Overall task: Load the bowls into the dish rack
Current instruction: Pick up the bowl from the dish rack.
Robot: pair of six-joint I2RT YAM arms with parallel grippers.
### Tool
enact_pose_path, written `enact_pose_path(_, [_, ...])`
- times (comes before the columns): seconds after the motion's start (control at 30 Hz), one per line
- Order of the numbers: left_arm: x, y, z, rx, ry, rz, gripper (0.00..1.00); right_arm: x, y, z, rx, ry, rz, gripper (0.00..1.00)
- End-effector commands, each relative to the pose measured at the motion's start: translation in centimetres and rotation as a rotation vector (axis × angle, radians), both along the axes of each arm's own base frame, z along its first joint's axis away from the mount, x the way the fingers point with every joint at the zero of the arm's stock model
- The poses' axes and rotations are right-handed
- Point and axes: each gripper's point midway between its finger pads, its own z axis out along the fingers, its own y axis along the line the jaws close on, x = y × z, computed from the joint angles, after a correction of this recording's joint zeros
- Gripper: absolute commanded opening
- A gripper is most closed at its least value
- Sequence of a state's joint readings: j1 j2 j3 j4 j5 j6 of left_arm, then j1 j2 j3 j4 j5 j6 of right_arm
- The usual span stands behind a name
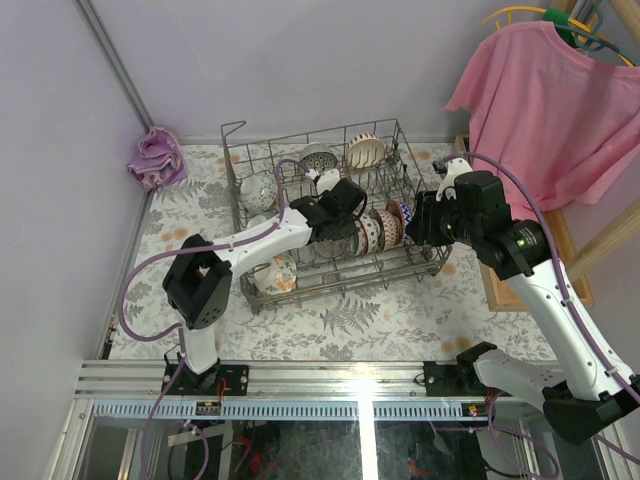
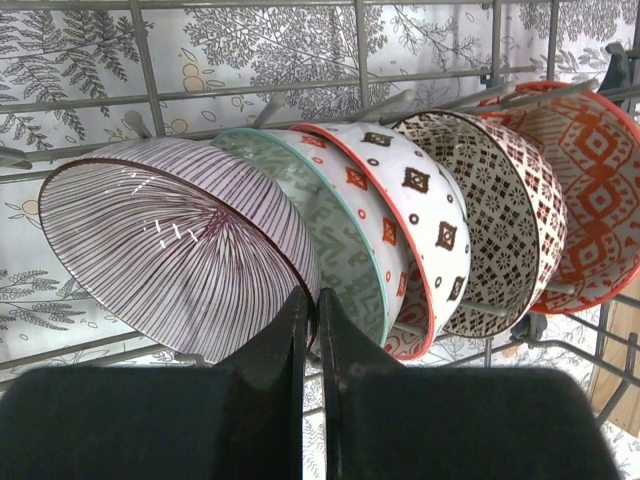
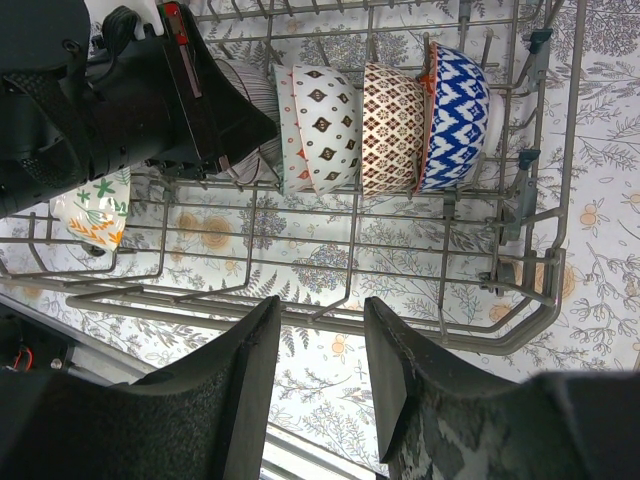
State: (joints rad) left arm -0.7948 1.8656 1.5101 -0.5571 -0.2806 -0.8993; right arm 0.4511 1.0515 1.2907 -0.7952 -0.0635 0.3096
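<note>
Left gripper (image 2: 311, 372) pinched shut on striped bowl's rim, holding it; bowls (image 2: 430, 220) stand on edge in a row inside dish rack (image 2: 148, 90); right gripper (image 3: 320, 370) half open, empty, outside it; bowls likely rigid, glaze-slick, chippable; pinch at rim.
</note>
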Motion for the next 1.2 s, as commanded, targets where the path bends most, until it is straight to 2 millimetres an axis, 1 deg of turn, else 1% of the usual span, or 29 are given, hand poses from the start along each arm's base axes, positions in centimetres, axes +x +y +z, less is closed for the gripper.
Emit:
enact_pose_path(0.0, [0.6,-2.3,4.9,-0.135,-0.112,-0.101,0.00,0.3,-0.3,0.8,-0.003,-0.038,-0.002,0.45])
enact_pose_path(0.13, [0.3,-2.2,5.2,-0.162,-0.120,-0.138,0.00,0.3,-0.3,0.7,-0.003,-0.036,-0.002,0.45])
enact_pose_path(0.3, [-0.2,-2.4,6.2,-0.207,-0.149,-0.199,0.00,0.4,-0.2,0.8,-0.004,-0.033,0.000,0.45])
enact_pose_path(0.5, [-0.4,-2.5,6.9,-0.272,-0.166,-0.251,0.00,0.6,0.0,0.8,-0.003,-0.030,-0.001,0.45])
enact_pose_path(0.63, [-0.5,-2.4,7.2,-0.285,-0.171,-0.283,0.00,0.7,0.0,0.7,-0.005,-0.026,-0.001,0.45])
enact_pose_path(0.8, [-0.4,-2.0,7.7,-0.314,-0.171,-0.308,0.00,0.8,0.1,0.8,-0.006,-0.025,0.001,0.45])
enact_pose_path(1.0, [-0.3,-1.0,8.4,-0.390,-0.171,-0.325,0.00,0.9,0.1,0.8,-0.005,-0.023,0.000,0.44])
enact_pose_path(1.17, [-0.6,-1.1,8.9,-0.468,-0.169,-0.357,0.00,0.9,0.1,0.7,-0.007,-0.021,-0.003,0.44])
